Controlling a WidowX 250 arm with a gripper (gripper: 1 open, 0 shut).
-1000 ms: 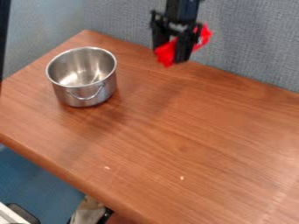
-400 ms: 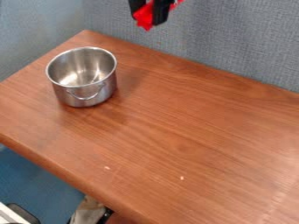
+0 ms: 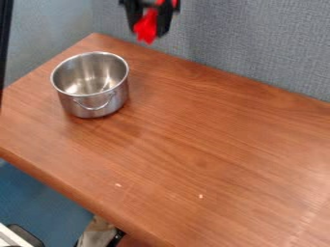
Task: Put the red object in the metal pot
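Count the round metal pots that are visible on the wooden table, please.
1. The small round shiny steel pot stands near the left corner of the brown wooden table. No other pot is visible.

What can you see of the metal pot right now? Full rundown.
The metal pot is small, round and shiny, steel by the look of it, with straight sides. It stands upright and open-topped on the wooden table, near the far left corner. Its inside looks empty; the bottom reflects light. A small fitting or handle shows on the near side of the wall. Nothing touches it but the table. The gripper, holding the red object, is up and to the right of it, well apart.
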